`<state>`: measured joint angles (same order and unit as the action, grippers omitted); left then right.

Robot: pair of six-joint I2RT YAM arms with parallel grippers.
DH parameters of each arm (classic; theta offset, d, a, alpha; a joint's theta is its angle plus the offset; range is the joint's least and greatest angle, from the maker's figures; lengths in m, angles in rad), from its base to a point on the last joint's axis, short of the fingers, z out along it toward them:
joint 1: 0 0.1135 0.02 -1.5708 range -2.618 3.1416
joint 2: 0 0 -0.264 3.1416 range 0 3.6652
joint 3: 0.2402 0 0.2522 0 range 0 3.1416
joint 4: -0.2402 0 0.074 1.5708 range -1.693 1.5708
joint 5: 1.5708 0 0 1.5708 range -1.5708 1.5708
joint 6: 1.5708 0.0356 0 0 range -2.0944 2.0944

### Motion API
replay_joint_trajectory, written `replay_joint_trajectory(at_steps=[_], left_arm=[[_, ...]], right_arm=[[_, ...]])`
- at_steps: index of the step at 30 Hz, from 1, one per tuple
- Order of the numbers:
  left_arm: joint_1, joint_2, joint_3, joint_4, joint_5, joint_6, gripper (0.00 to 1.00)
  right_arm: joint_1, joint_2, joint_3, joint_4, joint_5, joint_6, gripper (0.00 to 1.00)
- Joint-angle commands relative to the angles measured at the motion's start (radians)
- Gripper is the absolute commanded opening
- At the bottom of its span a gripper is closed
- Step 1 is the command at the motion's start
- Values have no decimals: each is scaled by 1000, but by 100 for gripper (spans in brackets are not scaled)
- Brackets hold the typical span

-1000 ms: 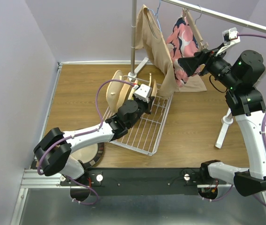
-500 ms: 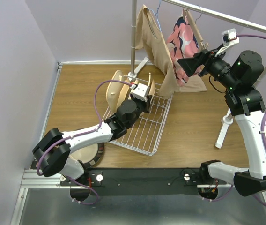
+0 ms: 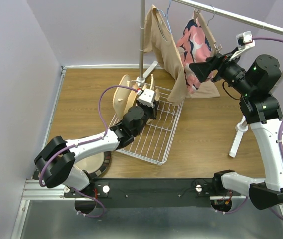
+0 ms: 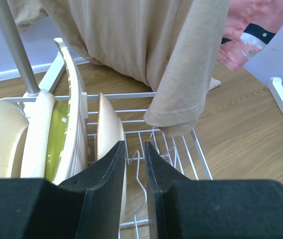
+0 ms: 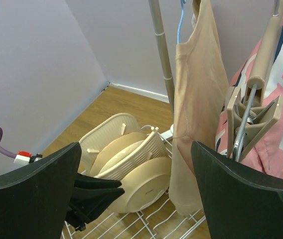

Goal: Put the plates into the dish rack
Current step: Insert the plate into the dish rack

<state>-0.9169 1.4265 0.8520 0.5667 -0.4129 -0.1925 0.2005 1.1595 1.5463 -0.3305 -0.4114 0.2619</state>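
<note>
We seat the cream plate [image 4: 109,130] in the dish rack [image 3: 156,134]: left gripper [image 4: 134,145] narrowly parted, apparently clear; right gripper [image 5: 135,144] spread. Next, withdraw upward.

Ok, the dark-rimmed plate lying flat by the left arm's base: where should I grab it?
The dark-rimmed plate lies flat on the table, so only its rim offers a pinch. I would take the rim on the side facing the dish rack, coming in low from there, since the left arm overhangs much of the rest.
</note>
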Motion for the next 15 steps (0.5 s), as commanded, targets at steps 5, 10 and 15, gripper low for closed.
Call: replay_joint_trajectory(at_steps=[5,10,15], left_arm=[[-2,-28,-11,10,-21,-12,31],[-2,-40,-8,9,2,-5,33],[-2,-84,-8,2,65,14,39]], right_arm=[[-12,-18,-17,16,-20,7,100],[-13,-23,-25,16,-30,2,100],[-13,-29,-41,15,-49,-4,100]])
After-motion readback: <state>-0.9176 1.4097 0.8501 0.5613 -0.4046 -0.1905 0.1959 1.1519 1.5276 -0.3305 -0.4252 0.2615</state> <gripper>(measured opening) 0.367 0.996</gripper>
